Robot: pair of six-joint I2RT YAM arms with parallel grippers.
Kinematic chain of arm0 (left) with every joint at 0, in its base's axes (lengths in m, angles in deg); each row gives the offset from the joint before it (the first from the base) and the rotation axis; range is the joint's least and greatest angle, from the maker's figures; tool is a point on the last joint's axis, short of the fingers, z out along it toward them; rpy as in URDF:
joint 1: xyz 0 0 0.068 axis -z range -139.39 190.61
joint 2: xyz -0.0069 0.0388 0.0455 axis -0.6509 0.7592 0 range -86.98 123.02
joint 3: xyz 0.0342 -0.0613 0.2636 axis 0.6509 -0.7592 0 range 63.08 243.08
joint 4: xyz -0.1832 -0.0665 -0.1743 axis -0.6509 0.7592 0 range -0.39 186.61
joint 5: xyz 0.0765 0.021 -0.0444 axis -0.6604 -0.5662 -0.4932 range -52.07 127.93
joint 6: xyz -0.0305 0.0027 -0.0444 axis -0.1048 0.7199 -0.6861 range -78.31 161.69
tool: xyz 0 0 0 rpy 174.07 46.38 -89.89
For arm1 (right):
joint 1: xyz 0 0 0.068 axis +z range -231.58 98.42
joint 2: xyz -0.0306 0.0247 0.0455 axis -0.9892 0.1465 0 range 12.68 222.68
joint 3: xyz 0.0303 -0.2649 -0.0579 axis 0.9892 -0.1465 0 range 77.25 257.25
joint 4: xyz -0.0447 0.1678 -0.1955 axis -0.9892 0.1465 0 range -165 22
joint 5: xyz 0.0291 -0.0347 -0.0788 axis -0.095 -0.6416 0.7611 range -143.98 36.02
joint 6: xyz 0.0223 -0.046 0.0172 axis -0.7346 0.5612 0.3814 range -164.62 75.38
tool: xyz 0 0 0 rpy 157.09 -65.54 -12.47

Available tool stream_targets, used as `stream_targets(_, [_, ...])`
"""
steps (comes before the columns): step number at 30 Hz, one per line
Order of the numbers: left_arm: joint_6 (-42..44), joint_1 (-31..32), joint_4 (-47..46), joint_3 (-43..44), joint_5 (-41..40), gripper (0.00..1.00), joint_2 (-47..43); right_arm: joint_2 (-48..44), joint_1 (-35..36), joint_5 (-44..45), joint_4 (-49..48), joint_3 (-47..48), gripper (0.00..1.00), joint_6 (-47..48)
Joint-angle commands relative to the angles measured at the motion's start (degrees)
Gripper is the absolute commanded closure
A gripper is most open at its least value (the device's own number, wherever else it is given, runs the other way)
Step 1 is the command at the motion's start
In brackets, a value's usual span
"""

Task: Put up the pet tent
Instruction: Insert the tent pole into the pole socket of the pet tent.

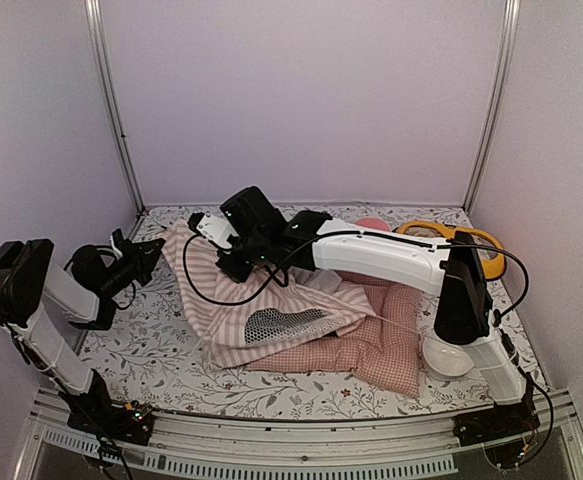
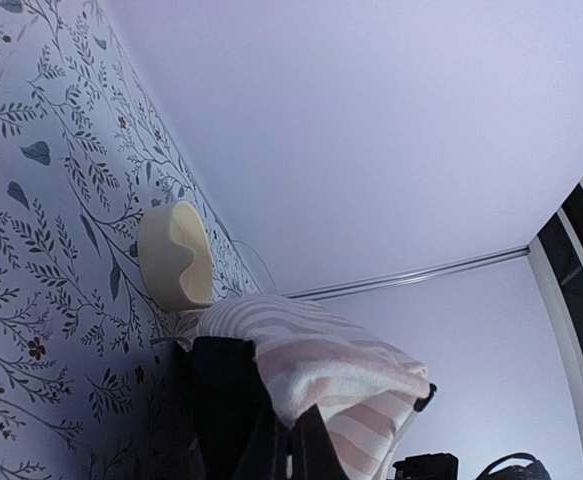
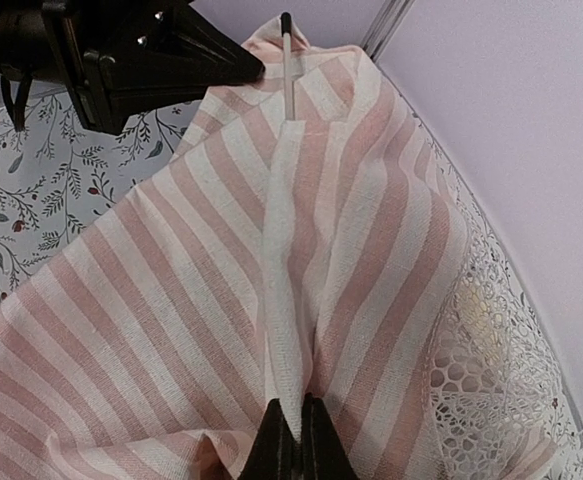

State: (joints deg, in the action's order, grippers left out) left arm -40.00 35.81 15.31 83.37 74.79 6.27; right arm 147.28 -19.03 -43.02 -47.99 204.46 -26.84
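Tent (image 1: 233,300): collapsed and flat at mid-table; its right part is draped over the cushion, and its left corner is lifted toward the left gripper.
Fabric: pink and white stripes, gathered into a raised fold along a seam in the right wrist view.
Window (image 1: 281,322): oval black mesh, turned up, on the near side of the heap.
Pole (image 3: 287,65): thin and white with a dark tip; it is seen standing out of the top of the seam.
White net (image 3: 481,400): seen at the fabric's right edge, lying against the table.
Right gripper (image 3: 289,440): its jaws are pressed together on the seam fold, below the pole. Its arm is stretched across the table from the right base.
Left gripper (image 1: 156,247): closed tight; striped cloth is seen pinched between its fingers in the left wrist view. Its tip is shown touching the tent's edge just beside the pole's tip.
Cushion (image 1: 376,350): pink checked, partly covered by the tent, on the right half of the table.
Bowl (image 1: 447,358): white, at the cushion's near right corner.
Dish (image 1: 451,238): yellow-rimmed, at the far right, apart from the tent.
Table (image 1: 151,350): covered in a leaf-and-flower print.
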Motion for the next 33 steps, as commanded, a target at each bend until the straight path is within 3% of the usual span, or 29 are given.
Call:
stream_targets(1, [0.8,-0.4,-2.9,-0.5,0.1,1.0,-1.2,-0.9,-0.4,-0.2,1.2,0.1,1.0,-1.2])
stream_targets(27, [3.3,-0.8,-1.7,-0.2,1.1,1.0,-3.6,-0.6,-0.9,-0.6,2.1,0.3,1.0,-2.0])
stream_targets(33, [7.4,-0.8,3.0,0.0,1.2,1.0,-6.2,-1.1,-1.9,-1.2,2.2,0.3,1.0,-3.9])
